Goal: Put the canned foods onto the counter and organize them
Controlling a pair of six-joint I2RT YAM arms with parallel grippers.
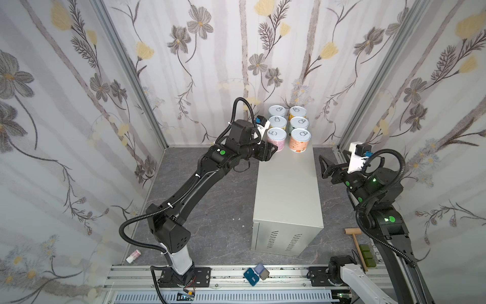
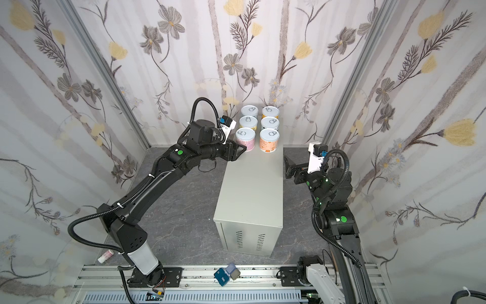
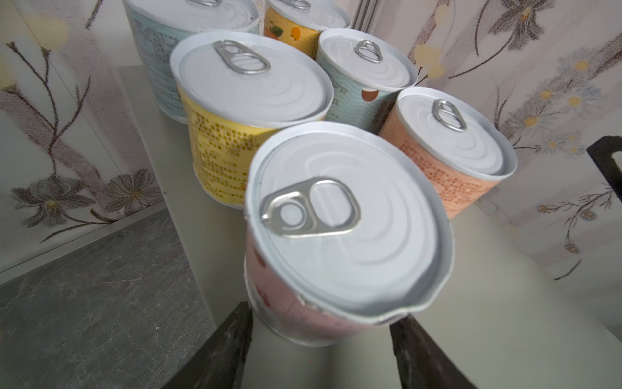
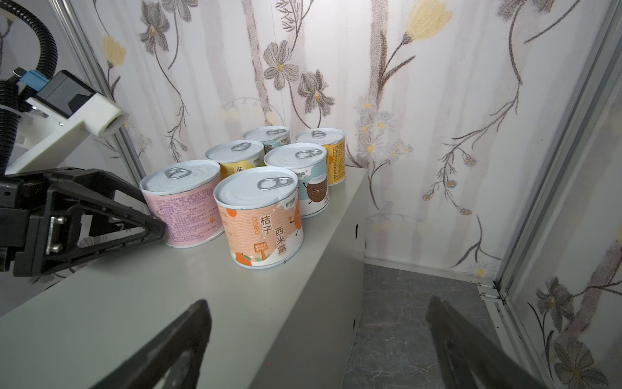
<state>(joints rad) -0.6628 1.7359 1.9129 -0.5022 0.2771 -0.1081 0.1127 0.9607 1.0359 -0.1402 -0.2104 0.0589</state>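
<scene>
Several canned foods stand in two rows at the far end of the counter (image 1: 286, 189) (image 2: 252, 189). The pink can (image 1: 276, 138) (image 2: 245, 138) (image 3: 336, 215) (image 4: 181, 202) is nearest on the left, upright on the top, its rim dented. My left gripper (image 1: 273, 150) (image 2: 241, 151) (image 3: 323, 313) is part open just in front of it, not gripping it. Beside it stands the salmon-orange can (image 1: 299, 139) (image 3: 451, 141) (image 4: 261, 215); behind are yellow (image 3: 249, 80) and light blue (image 3: 367, 64) ones. My right gripper (image 1: 324, 167) (image 2: 288, 164) (image 4: 318, 303) hangs open and empty at the counter's right edge.
Flowered walls close in right behind the cans and on both sides. On the dark floor lie a small pink-and-white tube (image 1: 133, 256), a wooden mallet (image 1: 355, 244) and green blocks (image 1: 366, 255). Small blue cards (image 1: 256, 273) rest on the front rail.
</scene>
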